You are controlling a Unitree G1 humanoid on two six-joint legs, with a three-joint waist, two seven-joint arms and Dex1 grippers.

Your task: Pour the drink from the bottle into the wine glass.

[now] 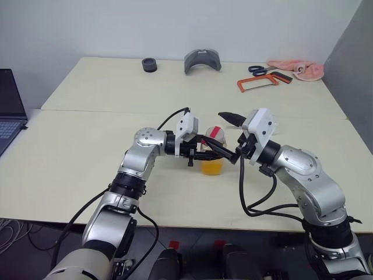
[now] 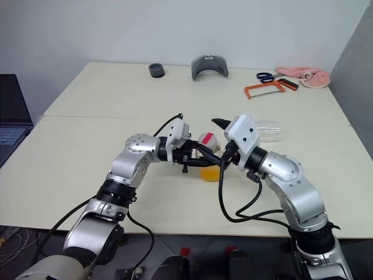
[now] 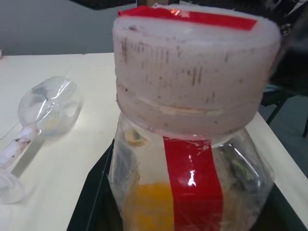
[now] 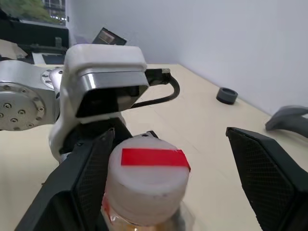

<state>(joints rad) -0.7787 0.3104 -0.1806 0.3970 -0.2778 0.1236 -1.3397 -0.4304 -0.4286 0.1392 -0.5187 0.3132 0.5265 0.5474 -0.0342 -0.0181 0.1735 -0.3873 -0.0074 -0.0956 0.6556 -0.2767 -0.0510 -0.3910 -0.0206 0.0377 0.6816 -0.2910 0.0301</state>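
While the left gripper (image 1: 201, 153) hides most of the bottle (image 1: 212, 158), jaws clamped on it, the right gripper's (image 4: 168, 183) jaws sit apart around its cap (image 4: 147, 178).

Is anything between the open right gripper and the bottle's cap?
Nothing visible. The right gripper stands open with the cap in the gap between its fingers, cap still on. The left gripper holds the bottle upright. The wine glass lies on its side.

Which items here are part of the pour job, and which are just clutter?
Job:
- bottle with orange drink, cap still on, in the left claw
- wine glass, lying on its side
- right claw, open around the cap

Clutter:
- laptop
- black ring
- grey holder
- scissors
- hacksaw
- pink cloth
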